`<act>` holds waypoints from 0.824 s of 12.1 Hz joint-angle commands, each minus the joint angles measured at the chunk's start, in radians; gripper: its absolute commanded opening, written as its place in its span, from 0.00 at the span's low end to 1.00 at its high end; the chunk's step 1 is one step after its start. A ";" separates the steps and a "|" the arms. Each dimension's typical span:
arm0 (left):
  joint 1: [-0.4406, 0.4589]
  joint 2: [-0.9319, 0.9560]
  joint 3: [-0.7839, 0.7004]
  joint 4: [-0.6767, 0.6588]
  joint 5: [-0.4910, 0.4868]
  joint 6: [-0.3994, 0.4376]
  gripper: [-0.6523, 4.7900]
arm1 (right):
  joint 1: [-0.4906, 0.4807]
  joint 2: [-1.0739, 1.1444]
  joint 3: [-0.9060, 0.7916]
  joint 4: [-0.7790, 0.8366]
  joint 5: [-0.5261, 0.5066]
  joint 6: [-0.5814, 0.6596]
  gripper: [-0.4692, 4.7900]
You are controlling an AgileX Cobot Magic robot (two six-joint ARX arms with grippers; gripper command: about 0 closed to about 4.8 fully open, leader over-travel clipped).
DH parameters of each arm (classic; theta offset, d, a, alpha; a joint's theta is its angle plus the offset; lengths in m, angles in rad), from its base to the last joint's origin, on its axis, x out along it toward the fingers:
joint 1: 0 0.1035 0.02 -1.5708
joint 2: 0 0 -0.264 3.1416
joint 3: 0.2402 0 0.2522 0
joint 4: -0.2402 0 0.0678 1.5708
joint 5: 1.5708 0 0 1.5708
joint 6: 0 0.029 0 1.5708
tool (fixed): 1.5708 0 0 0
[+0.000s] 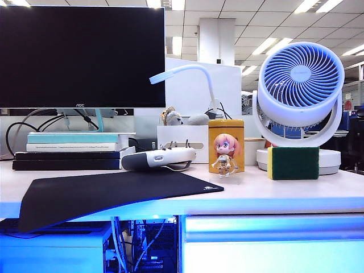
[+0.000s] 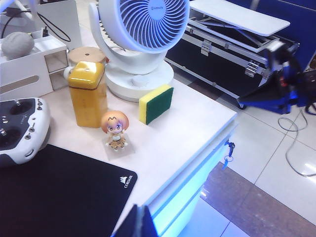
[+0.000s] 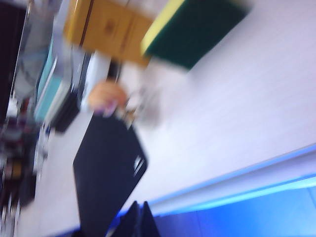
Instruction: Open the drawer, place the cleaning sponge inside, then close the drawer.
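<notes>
The cleaning sponge (image 1: 293,163) is stood on edge on the desk (image 1: 273,190), before the fan (image 1: 300,85). Both the left gripper (image 2: 139,220) and right gripper (image 3: 139,217) are seen closed, apparently empty, though blurred.

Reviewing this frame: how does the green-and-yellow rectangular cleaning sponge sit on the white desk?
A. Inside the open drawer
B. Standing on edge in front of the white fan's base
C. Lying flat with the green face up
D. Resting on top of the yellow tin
B: the green-and-yellow rectangular cleaning sponge stands on its edge on the white desk, right in front of the round white fan's base, apart from the yellow tin.
</notes>
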 commanded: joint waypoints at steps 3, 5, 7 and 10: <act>-0.001 -0.001 0.005 0.013 0.004 0.008 0.11 | -0.151 0.000 -0.098 0.013 -0.023 -0.135 0.08; -0.001 -0.001 0.005 0.013 0.004 0.008 0.11 | -0.215 0.000 -0.210 0.069 -0.031 -0.134 0.08; -0.001 -0.001 0.005 0.013 0.005 0.008 0.11 | -0.302 0.005 -0.320 0.171 -0.061 -0.101 0.08; -0.001 -0.001 0.005 0.008 0.004 0.007 0.11 | -0.338 0.305 -0.383 0.657 -0.286 -0.033 0.08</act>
